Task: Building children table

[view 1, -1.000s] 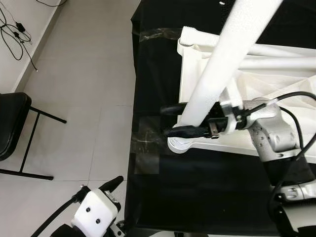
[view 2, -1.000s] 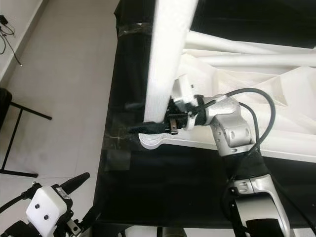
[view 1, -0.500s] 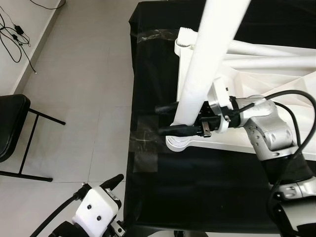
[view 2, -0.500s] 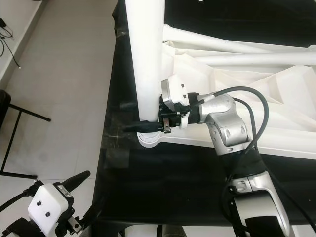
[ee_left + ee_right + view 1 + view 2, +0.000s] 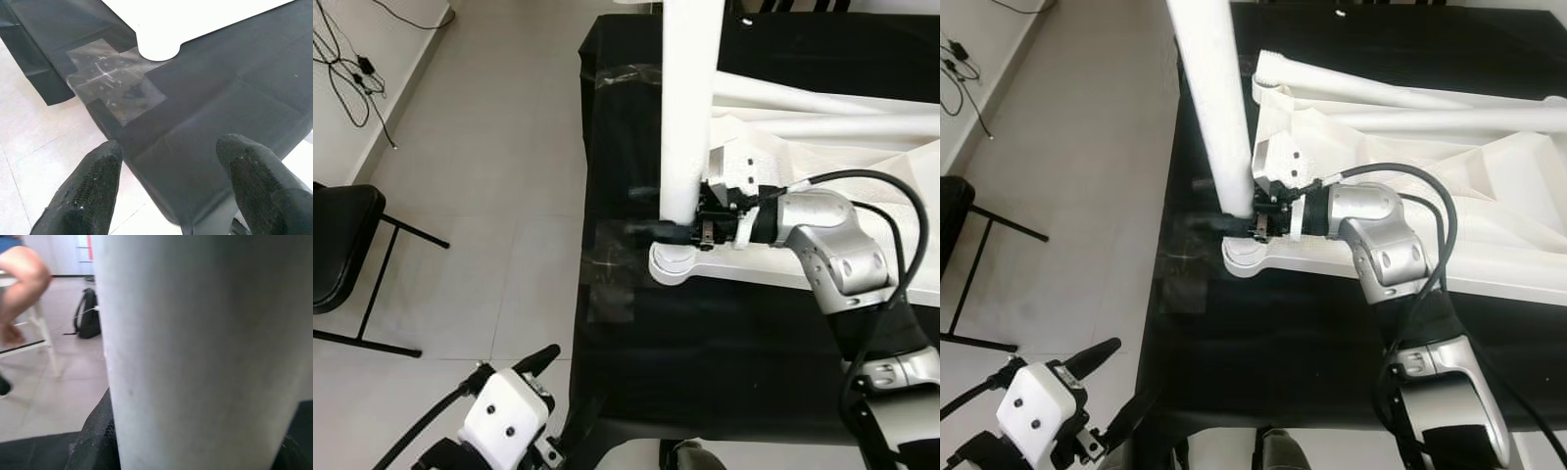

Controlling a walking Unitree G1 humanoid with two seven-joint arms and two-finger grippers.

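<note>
The white children's table top [image 5: 822, 157] lies upside down on a surface covered in black cloth [image 5: 705, 372]. My right gripper [image 5: 668, 211] is shut on a thick white table leg [image 5: 690, 98], near its lower end. The leg stands almost upright over the round corner socket [image 5: 674, 264] at the top's near-left corner. I cannot tell whether leg and socket touch. In the right wrist view the leg [image 5: 195, 352] is pressed between the black fingers [image 5: 95, 435]. My left gripper [image 5: 168, 156] hangs open and idle, low beside the cloth's edge.
Two more white legs [image 5: 822, 98] lie across the underside of the top. A clear tape patch [image 5: 612, 279] marks the cloth's left edge. On the tiled floor to the left are a black chair [image 5: 337, 245] and cables [image 5: 352, 59]. A seated person's leg [image 5: 19, 274] and a dark backpack [image 5: 88, 313] are beyond.
The leg has swung from a rightward tilt to nearly upright in the right gripper, and its lower end has stayed over the corner socket. The left arm has not moved.
</note>
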